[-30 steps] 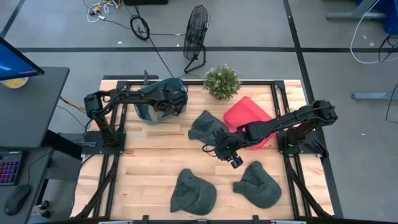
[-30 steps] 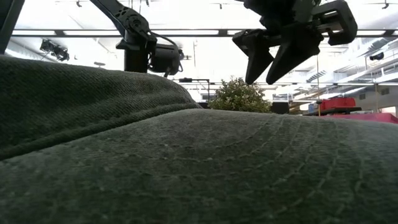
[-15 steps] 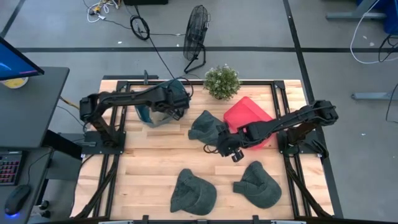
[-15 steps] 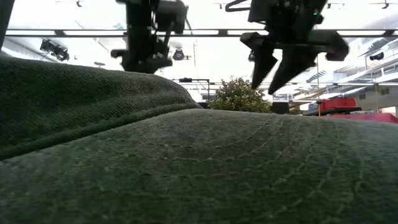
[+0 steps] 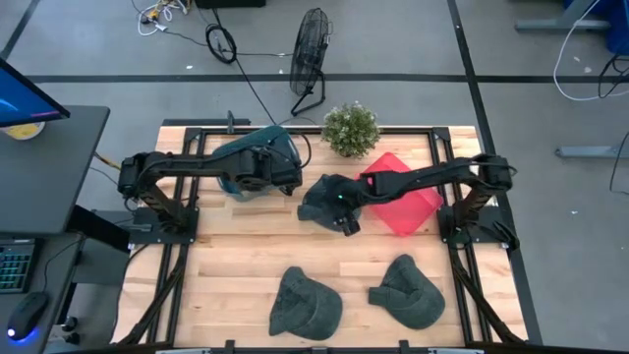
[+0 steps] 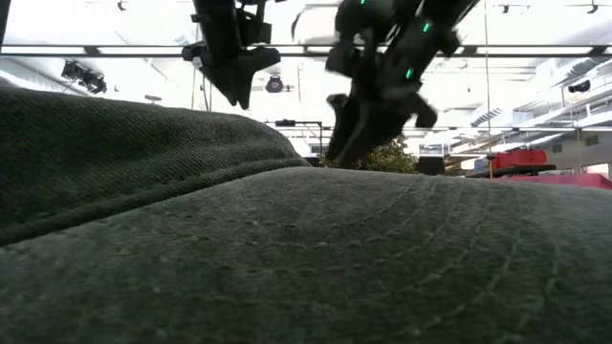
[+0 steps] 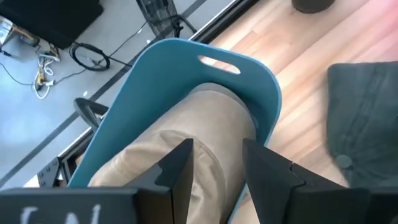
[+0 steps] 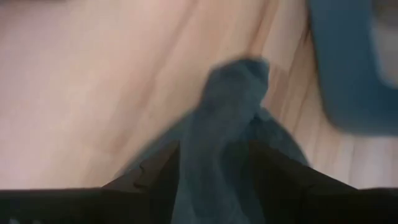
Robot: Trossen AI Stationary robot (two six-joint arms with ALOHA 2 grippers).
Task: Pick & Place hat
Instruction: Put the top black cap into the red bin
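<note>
A grey hat [image 5: 319, 200] lies in the middle of the table. My right gripper [image 5: 341, 208] is open over the hat's right part, with a raised fold of the hat [image 8: 221, 118] between its fingers. My left gripper [image 7: 217, 168] is open above the blue bin [image 5: 241, 162] at the far left. A tan hat [image 7: 199, 124] lies inside that bin. Two more grey hats [image 5: 305, 303] [image 5: 408, 293] rest near the front edge. One of them fills the foreground of the low view [image 6: 287, 248]. My right gripper comes at the middle hat slanting down from the table's right. Its fingers [image 8: 146, 174] stand on either side of the raised fold [image 8: 217, 143]. Whether they touch the cloth, I cannot tell.
A red bin [image 5: 401, 192] lies under my right arm at the right. A potted plant [image 5: 351, 128] stands at the far edge between the two bins. Bare wood shows at the near left [image 5: 226, 275].
My right gripper has swung from the near middle of the table toward the far left and down, onto the middle grey hat. My left gripper has shifted a little toward the near right, above the blue bin.
</note>
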